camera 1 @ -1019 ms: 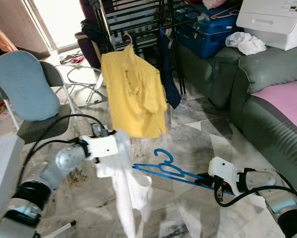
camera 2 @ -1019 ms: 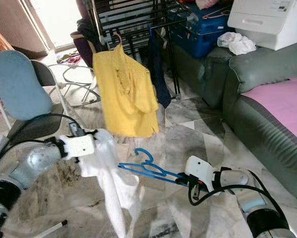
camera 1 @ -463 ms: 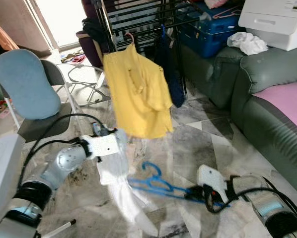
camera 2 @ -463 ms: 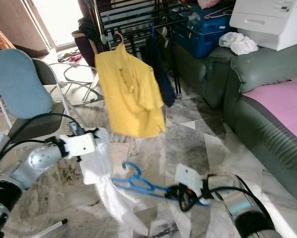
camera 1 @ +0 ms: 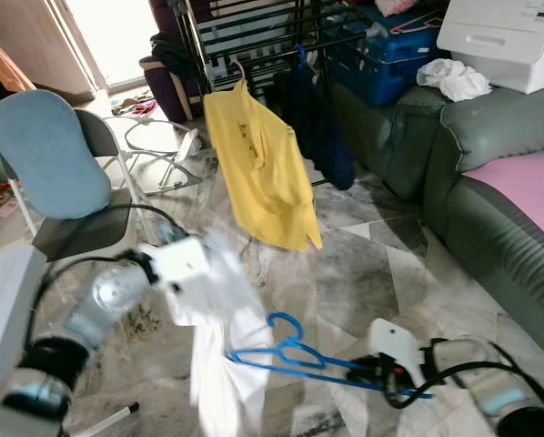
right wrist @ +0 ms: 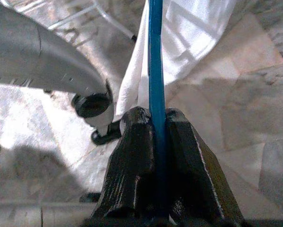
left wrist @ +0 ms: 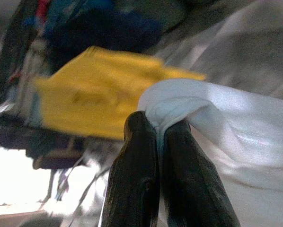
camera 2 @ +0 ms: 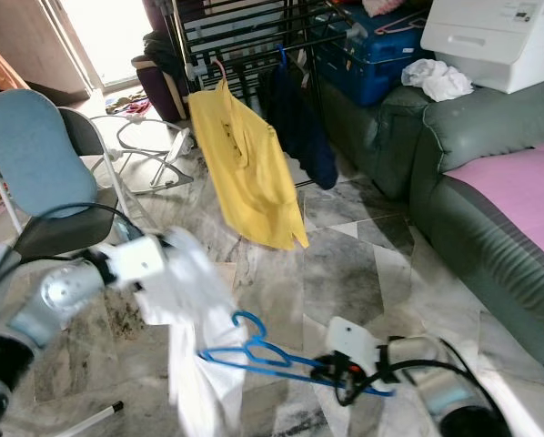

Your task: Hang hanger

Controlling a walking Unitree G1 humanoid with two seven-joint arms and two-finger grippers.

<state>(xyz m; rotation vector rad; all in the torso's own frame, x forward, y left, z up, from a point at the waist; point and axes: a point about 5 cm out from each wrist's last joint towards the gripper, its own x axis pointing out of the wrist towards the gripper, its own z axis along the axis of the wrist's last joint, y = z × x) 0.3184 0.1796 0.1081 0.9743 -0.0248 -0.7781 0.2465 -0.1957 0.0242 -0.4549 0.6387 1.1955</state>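
a lived-in home, a sitting room used for drying laundry. a grey-green sofa [camera 1: 490, 173] with a pink cover [camera 1: 522, 187] lines one side. a black drying rack [camera 1: 254, 36] holds a yellow shirt [camera 1: 258, 168] and a dark garment [camera 1: 317, 132]. a blue-backed folding chair [camera 1: 49, 159] stands on the marble tile floor [camera 1: 363, 264]. a blue suitcase [camera 1: 381, 55] sits behind the sofa, near a bright doorway [camera 1: 108, 36].

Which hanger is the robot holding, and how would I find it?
Start at the black drying rack with the yellow shirt hanging on it, then look down to the marble floor in front. Just above it, the right gripper has its fingers shut on the blue hanger. It's thin and bright blue, in front of the white cloth.
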